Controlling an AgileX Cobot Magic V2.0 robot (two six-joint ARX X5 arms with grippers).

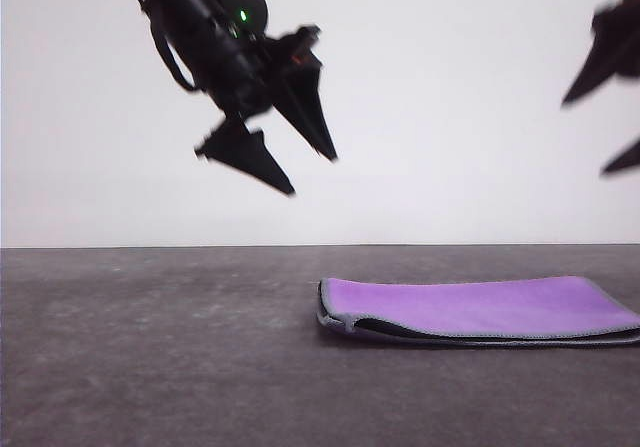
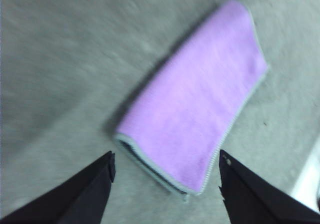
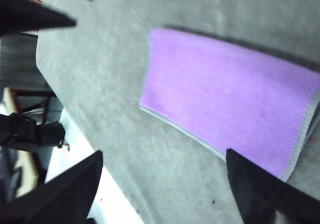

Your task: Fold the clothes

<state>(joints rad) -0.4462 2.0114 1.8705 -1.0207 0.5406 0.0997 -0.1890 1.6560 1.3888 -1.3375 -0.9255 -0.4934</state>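
The clothes point(image 1: 480, 307) are one folded cloth lying flat on the grey table at the right, purple side up, with a dark inner layer and a light-grey stitched edge showing at its near fold. My left gripper point(image 1: 312, 175) hangs open high above the table, up and to the left of the cloth, holding nothing. My right gripper point(image 1: 585, 137) is open too, raised at the right edge of the view. From the left wrist, the cloth point(image 2: 200, 103) lies below the open gripper point(image 2: 166, 159). From the right wrist, the cloth point(image 3: 230, 93) lies beyond the open gripper point(image 3: 163, 154).
The grey table point(image 1: 150, 347) spreads bare to the left of the cloth, with a white wall behind it. The table's white edge point(image 3: 100, 194) runs close by in the right wrist view, with dark furniture beyond it.
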